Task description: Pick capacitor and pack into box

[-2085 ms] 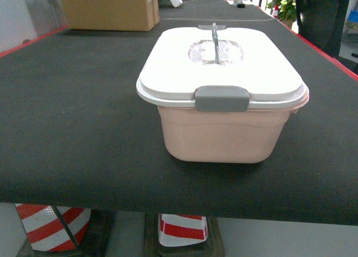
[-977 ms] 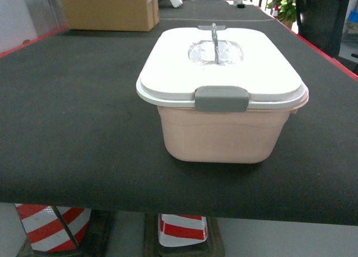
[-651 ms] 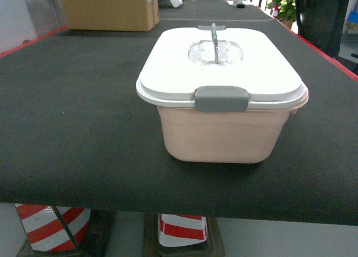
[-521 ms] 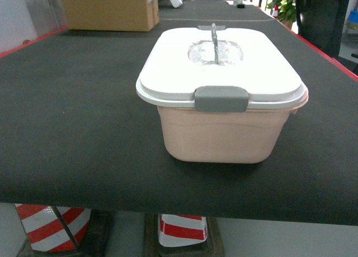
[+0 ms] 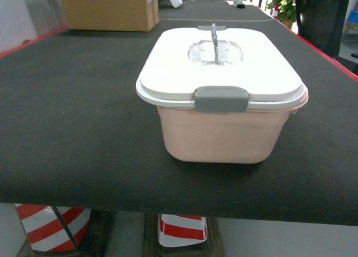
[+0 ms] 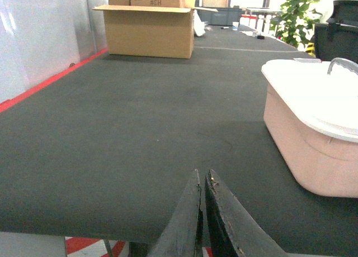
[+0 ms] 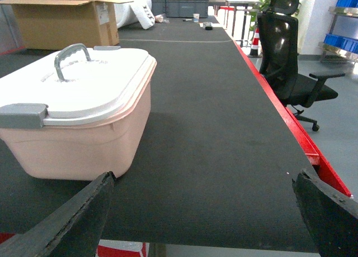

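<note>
The pale pink rectangular plastic box [image 5: 218,137], centre frame, hasn't moved; its white lid [image 5: 221,67] stays clasped, so you've nothing packed. Left gripper [image 6: 201,181] is clenched, right gripper [image 7: 204,206] spread wide.

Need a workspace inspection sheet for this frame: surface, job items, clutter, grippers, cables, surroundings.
Surface: black mat table with red edge, no damage seen.
Job's things: pink box on the table, white lid on, front clasp down, handle upright. No capacitor seen.
Clutter: cardboard carton at the far end; small items beyond it, too small to tell.
Grippers: left gripper low at the near edge, jaws together, holding nothing; right gripper with jaws wide apart, empty, beside the box.
Cables: nothing seen.
Surroundings: office chair right of the table, plant, striped barriers under the table.
</note>
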